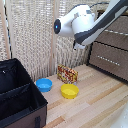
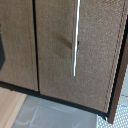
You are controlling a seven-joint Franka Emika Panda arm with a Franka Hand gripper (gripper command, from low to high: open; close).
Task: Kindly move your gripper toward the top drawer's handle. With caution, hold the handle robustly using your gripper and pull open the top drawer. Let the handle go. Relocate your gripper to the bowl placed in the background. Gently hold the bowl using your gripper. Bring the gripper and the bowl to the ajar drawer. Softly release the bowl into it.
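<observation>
Handle [image 2: 76,37] plain in wrist view only, bowl [image 1: 44,84] exterior only, hand open and empty.

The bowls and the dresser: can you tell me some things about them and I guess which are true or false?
1. The blue bowl sits on the wooden floor, beside the yellow bowl. True.
2. The blue bowl is inside the black box. False: it sits outside, next to the box.
3. The top drawer is shut. True: its front lines up with the dresser.
4. The claw is holding the silver handle. False: the wrist view shows the handle bare, nothing touching it.
5. A patterned red and yellow box stands behind the bowls. True.
</observation>
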